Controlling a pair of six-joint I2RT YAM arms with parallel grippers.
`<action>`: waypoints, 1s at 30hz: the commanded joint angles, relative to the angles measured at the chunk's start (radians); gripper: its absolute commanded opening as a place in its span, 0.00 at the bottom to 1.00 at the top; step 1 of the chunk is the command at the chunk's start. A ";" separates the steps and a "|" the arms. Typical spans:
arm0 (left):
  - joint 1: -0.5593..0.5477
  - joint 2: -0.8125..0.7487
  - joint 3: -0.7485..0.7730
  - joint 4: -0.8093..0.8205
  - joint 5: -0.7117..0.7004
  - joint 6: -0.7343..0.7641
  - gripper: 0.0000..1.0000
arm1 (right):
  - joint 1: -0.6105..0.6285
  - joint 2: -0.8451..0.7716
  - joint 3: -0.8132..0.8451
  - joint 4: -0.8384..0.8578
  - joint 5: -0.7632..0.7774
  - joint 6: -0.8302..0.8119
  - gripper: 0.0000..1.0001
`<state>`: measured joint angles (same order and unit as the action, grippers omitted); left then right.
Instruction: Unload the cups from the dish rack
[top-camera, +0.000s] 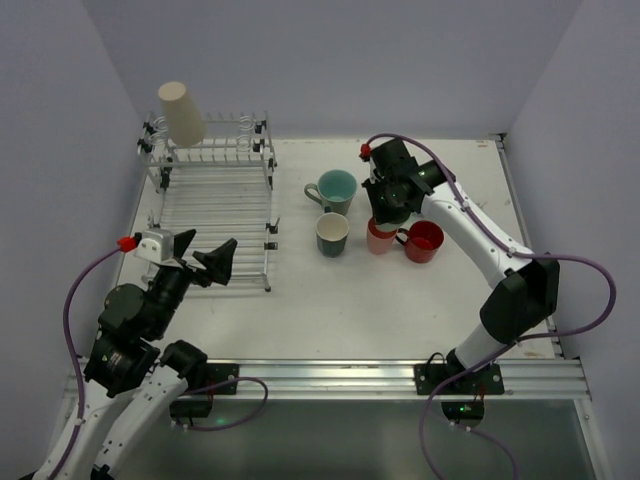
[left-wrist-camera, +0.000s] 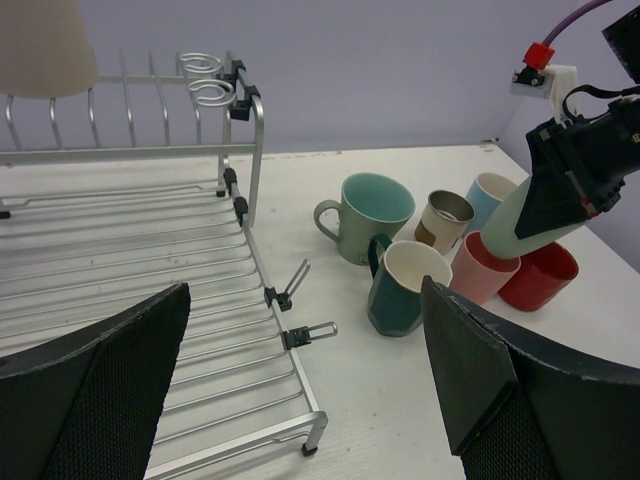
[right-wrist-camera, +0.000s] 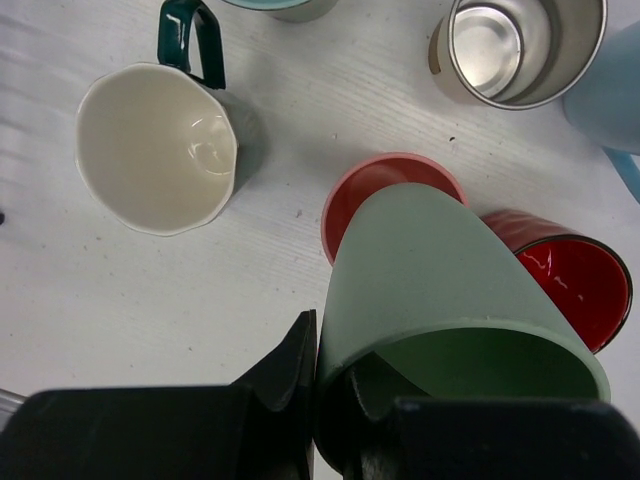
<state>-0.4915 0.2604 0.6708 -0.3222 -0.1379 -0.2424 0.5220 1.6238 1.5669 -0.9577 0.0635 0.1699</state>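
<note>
- Top external view: my left gripper (top-camera: 205, 255) hovers over the near end of the dish rack (top-camera: 215, 210), jaws spread wide, holding nothing.
- One beige cup (top-camera: 182, 110) sits upside down on the rack's raised back tier.
- My right gripper (top-camera: 392, 212) pinches the wall of a pale green cup (right-wrist-camera: 430, 270), one finger inside and one outside. The cup tilts above a pink cup (top-camera: 380, 237).
- On the table (top-camera: 300, 320), right of the rack, stand a mint mug (top-camera: 335, 190), a dark green mug (top-camera: 332, 234), a red mug (top-camera: 424, 241), a steel cup (right-wrist-camera: 505, 45) and a light blue cup (right-wrist-camera: 610, 90).
- A brown band (left-wrist-camera: 426, 232) marks the steel cup; any lettering on it is too small to read.
</note>
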 joint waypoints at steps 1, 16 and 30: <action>0.013 0.003 -0.004 -0.003 0.015 0.022 1.00 | -0.007 0.008 0.033 -0.010 -0.037 -0.040 0.00; 0.044 0.014 -0.007 0.002 0.037 0.022 1.00 | -0.019 0.068 0.010 0.017 -0.057 -0.050 0.00; 0.051 0.040 -0.005 0.005 0.037 0.018 1.00 | -0.030 0.136 0.033 0.034 -0.065 -0.063 0.06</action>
<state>-0.4511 0.2810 0.6689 -0.3229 -0.1158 -0.2424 0.4973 1.7596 1.5669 -0.9245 0.0086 0.1532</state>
